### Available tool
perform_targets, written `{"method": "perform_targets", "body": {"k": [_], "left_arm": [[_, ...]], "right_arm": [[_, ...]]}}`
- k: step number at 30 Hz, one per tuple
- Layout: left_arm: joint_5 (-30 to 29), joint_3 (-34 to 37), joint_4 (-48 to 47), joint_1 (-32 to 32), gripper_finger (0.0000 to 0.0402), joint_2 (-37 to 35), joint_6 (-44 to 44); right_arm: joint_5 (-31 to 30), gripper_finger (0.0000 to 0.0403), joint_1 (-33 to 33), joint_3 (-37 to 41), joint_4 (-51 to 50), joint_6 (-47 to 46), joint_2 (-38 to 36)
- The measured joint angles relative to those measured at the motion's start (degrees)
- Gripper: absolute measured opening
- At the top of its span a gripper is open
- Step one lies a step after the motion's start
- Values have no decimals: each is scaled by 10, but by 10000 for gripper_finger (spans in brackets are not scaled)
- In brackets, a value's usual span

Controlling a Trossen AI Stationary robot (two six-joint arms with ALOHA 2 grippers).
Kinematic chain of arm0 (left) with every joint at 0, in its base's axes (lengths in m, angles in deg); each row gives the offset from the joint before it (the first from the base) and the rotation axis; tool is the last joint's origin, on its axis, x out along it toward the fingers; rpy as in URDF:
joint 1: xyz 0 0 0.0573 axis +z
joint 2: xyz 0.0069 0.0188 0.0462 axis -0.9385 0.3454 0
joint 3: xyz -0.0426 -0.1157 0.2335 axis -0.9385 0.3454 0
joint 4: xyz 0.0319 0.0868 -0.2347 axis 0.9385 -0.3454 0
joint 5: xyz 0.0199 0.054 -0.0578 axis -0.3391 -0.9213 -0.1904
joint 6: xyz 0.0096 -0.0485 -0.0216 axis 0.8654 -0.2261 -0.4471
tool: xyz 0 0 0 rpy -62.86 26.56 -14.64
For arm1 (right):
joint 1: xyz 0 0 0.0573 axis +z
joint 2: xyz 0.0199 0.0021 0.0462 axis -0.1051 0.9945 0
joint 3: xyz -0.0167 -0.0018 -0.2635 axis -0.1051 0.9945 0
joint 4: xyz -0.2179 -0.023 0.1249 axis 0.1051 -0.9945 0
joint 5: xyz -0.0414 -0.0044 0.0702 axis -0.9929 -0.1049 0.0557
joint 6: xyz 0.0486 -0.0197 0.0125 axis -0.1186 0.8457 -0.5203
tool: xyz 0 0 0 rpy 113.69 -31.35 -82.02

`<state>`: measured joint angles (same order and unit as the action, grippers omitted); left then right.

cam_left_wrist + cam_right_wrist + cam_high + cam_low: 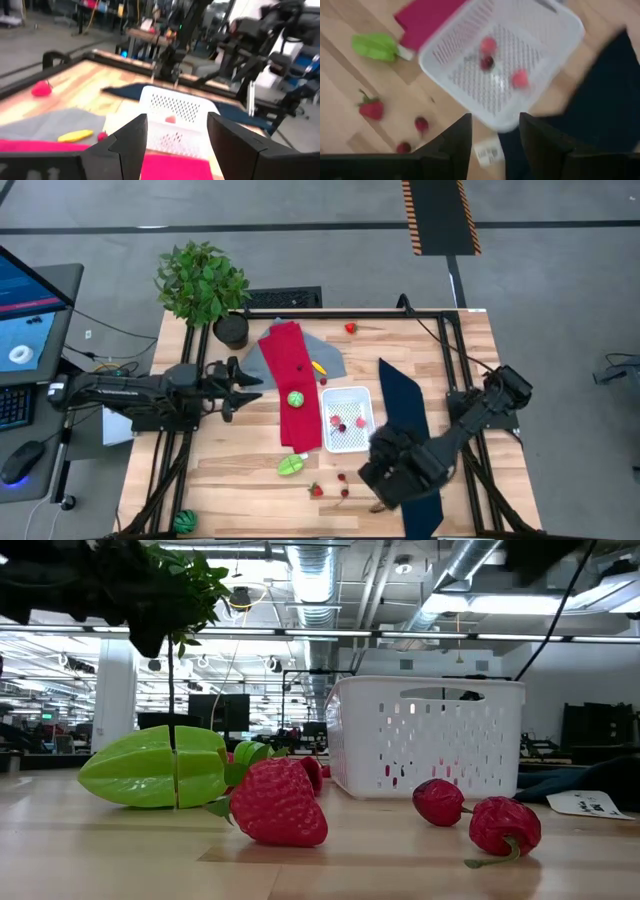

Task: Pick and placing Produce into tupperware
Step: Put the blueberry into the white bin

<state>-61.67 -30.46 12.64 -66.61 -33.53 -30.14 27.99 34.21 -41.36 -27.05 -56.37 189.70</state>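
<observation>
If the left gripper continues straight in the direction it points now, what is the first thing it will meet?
Probably the white tub. In the left wrist view the open left gripper frames it dead ahead, with the red cloth lying below the path. Height is hard to judge, so it might brush the cloth first.

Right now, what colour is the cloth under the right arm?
Dark navy blue. The cloth lies beside the white tub; the high view shows it best.

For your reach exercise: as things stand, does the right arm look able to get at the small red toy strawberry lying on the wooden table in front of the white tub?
Probably yes. The right tool, open, hovers beside the white perforated plastic tub, and the small red toy strawberry lies on bare wood nearby with nothing over it.
</observation>
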Motion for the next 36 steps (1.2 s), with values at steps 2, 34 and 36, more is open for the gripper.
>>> {"method": "perform_targets", "body": {"k": [2,34,36], "left_arm": [[1,-15,2,-5,196,35,0],[-35,-135,18,-50,196,305,7],[-35,-135,18,-50,196,305,7]], "right_arm": [[33,173,24,0,-32,-59,0],[278,119,169,183,111,-377,1],[278,119,169,190,114,-378,1]]}}
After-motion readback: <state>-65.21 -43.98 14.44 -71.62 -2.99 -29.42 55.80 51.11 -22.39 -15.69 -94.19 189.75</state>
